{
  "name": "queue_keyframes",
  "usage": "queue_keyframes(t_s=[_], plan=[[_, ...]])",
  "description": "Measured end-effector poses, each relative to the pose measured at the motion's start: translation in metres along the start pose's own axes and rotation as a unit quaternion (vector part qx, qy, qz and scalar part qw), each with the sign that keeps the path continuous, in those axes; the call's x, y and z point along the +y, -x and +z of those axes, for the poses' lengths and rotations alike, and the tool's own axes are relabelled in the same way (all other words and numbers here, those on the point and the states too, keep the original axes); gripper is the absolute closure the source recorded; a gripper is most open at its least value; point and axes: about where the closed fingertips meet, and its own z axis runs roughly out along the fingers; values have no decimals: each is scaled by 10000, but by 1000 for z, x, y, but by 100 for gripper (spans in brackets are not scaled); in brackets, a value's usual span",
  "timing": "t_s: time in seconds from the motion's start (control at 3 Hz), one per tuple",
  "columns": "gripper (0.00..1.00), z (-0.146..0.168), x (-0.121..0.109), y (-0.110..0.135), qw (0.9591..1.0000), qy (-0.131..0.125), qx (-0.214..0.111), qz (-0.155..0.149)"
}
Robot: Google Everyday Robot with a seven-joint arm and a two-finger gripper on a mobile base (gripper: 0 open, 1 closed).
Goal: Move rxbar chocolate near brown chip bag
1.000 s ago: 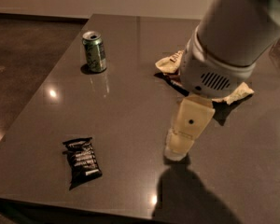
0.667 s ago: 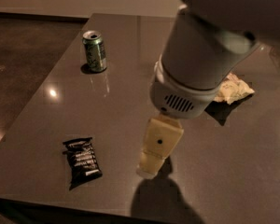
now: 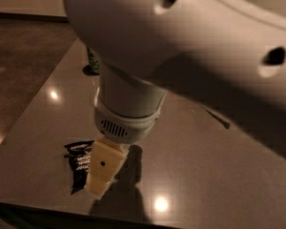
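The rxbar chocolate (image 3: 78, 163), a small flat black wrapper with white lettering, lies on the dark table near its front left edge. My gripper (image 3: 104, 173) hangs from the big white arm, right beside the bar's right edge and partly over it, well above the tabletop. The brown chip bag is hidden behind the arm, which fills the upper and right part of the view.
The green soda can (image 3: 92, 58) stands at the back left, mostly hidden by the arm. The table (image 3: 195, 175) has its front edge just below the gripper and its left edge close to the bar. Floor lies to the left.
The arm has swung left and toward the front, from the middle of the table to the rxbar chocolate. It now covers the chip bag and most of the can.
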Motion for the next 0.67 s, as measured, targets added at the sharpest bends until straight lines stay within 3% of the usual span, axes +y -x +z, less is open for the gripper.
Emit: queue_keyframes(t_s=[0.67], plan=[[0,41,21,32,9981,57,142,591]])
